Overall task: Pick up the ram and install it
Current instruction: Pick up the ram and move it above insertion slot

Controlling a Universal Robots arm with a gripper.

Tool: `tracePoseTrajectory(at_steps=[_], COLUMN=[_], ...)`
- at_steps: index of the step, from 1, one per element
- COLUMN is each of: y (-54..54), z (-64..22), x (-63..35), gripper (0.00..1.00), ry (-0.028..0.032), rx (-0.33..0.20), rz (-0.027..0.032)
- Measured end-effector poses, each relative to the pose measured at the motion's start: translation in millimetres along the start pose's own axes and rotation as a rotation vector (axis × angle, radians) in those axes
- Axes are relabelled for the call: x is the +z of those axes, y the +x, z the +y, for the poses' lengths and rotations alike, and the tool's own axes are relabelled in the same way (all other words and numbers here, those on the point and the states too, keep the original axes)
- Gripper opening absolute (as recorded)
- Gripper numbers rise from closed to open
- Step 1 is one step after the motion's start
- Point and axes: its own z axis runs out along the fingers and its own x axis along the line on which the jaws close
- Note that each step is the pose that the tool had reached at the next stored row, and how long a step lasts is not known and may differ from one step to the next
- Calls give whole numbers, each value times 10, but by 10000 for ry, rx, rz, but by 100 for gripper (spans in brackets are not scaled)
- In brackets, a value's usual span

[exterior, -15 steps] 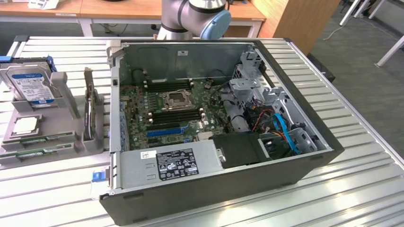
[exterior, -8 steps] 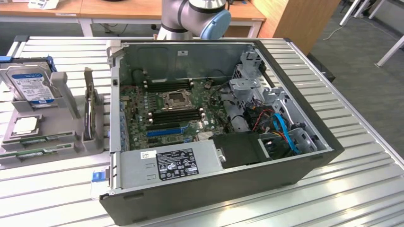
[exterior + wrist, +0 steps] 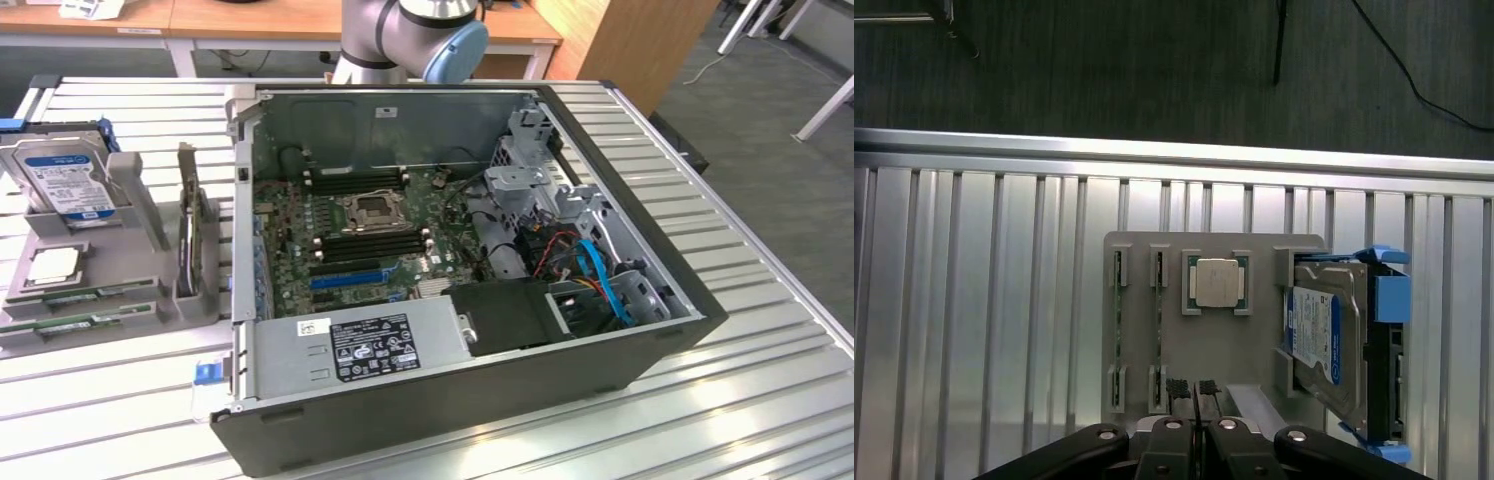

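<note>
Gripper closed, empty, over tray, nr ram.

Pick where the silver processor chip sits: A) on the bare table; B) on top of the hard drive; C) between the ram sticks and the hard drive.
C: the processor chip lies in the grey holder, with the ram sticks on one side and the hard drive on the other.
</note>
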Motion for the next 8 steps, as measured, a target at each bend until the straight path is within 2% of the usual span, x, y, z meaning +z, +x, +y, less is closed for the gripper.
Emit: tracePoseTrajectory(at_steps=[1,2,3,4,5,6,8], y=[0,0,0,0,0,0,0], z=[0,0,0,0,0,0,0], x=[0,0,0,0,0,0,0], gripper=[15,21,21,27,27,33,33], ry=[0,0,0,-1,0,0,0], rx=[0,0,0,0,0,0,0], rz=[0,0,0,1,0,0,0])
